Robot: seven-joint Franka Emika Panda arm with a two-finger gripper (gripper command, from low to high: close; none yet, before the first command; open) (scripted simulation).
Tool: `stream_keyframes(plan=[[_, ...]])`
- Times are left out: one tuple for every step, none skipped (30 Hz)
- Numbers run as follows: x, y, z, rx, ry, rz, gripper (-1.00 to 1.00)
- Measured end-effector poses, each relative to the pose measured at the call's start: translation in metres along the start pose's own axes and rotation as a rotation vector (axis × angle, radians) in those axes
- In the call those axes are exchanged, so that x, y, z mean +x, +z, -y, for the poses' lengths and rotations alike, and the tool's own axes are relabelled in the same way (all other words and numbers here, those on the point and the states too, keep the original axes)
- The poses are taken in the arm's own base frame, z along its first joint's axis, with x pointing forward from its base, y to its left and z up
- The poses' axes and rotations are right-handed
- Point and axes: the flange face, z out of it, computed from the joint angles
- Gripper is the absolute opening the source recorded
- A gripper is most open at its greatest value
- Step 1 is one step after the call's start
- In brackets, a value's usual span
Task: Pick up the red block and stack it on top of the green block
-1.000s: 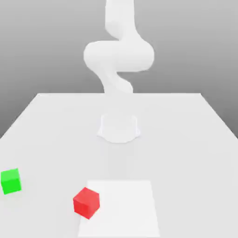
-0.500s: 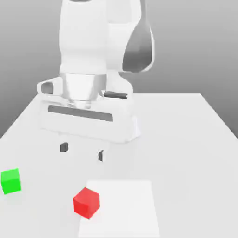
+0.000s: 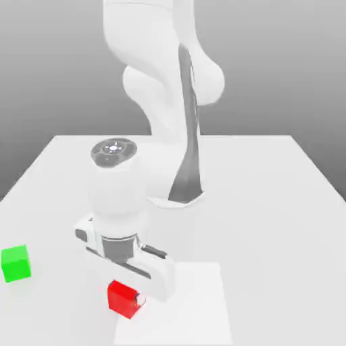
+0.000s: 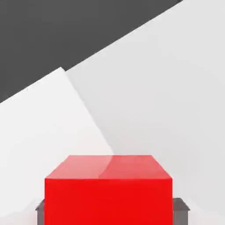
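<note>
The red block [image 3: 119,298] rests on the white table near the front edge, at the left border of a paler square patch. My gripper [image 3: 128,296] has come down over it, and the hand covers the block's top. In the hand view the red block [image 4: 109,193] sits squarely between two dark finger pads [image 4: 40,210], which press against its opposite sides, so the gripper is shut on it. The green block [image 3: 15,263] stands alone on the table towards the exterior view's left, well apart from the hand.
The arm's round base [image 3: 177,196] stands at the middle of the white table [image 3: 270,203], behind the hand. A paler square patch [image 3: 196,307] lies at the front, beside the red block.
The hand has dropped from above the table onto the red block. Its jaws, wide apart half a second ago, have closed on the block. Neither block has shifted.
</note>
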Motion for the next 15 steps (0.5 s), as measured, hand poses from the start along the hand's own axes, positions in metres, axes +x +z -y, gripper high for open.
stream_keyframes(plan=[[0.000,0.004,0.000,0.000,0.000,0.000,-1.00],[0.000,0.000,0.000,0.000,0.000,0.000,-1.00],[0.000,-0.008,0.000,0.000,0.000,0.000,-1.00],[0.000,-0.017,0.001,0.000,0.000,0.001,-1.00],[0.000,-0.027,0.001,0.000,-0.001,0.000,-1.00],[0.000,-0.038,0.001,0.000,-0.001,0.001,-1.00],[0.000,-0.049,0.000,0.000,-0.001,0.001,-1.00],[0.008,-0.057,-0.003,0.000,0.012,0.000,-1.00],[0.022,-0.062,-0.008,-0.001,0.036,0.000,-1.00],[0.040,-0.066,-0.016,-0.001,0.068,-0.001,-1.00],[0.059,-0.069,-0.025,-0.001,0.104,-0.001,-1.00],[0.079,-0.073,-0.036,-0.001,0.141,-0.001,-1.00],[0.098,-0.076,-0.048,-0.001,0.178,-0.001,-1.00],[0.117,-0.079,-0.061,-0.002,0.214,-0.001,-1.00],[0.135,-0.082,-0.075,-0.002,0.250,-0.001,-1.00]])
